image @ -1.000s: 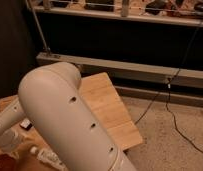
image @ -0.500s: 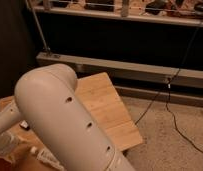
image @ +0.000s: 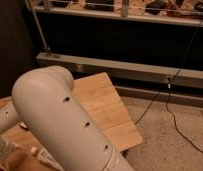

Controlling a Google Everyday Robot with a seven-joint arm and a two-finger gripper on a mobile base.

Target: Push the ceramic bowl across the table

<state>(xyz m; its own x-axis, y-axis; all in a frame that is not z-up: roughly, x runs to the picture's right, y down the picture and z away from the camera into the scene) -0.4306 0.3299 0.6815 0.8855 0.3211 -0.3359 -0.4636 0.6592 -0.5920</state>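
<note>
My gripper does not show. It sits somewhere beyond the big white link of my arm [image: 60, 120], low on the left and cut off by the picture's edge, so I cannot tell whether it is wide, narrow or holding anything.

The arm fills the lower left and covers most of the near end of the table [image: 107, 107]. The only trace I find of the ceramic bowl [image: 10, 162] is a reddish-brown patch at the bottom left corner, close beside the arm. I judge it to be the bowl, though too little of it shows to be sure. A pale small thing [image: 42, 155] lies next to it on the wood, and I cannot say what it is.

To the right the table runs out bare to a corner, with speckled floor [image: 170, 145] and a black cable [image: 181, 127] beyond.

The chief risk, as I judge it, is that I push blind. With the contact hidden, the gripper could meet the bowl off-centre, so the bowl spins aside or slips past. It could also ride up on the rim and tip it. The pale thing could be swept along with it. A long push towards the far corner could send the bowl off the edge onto the floor.
</note>
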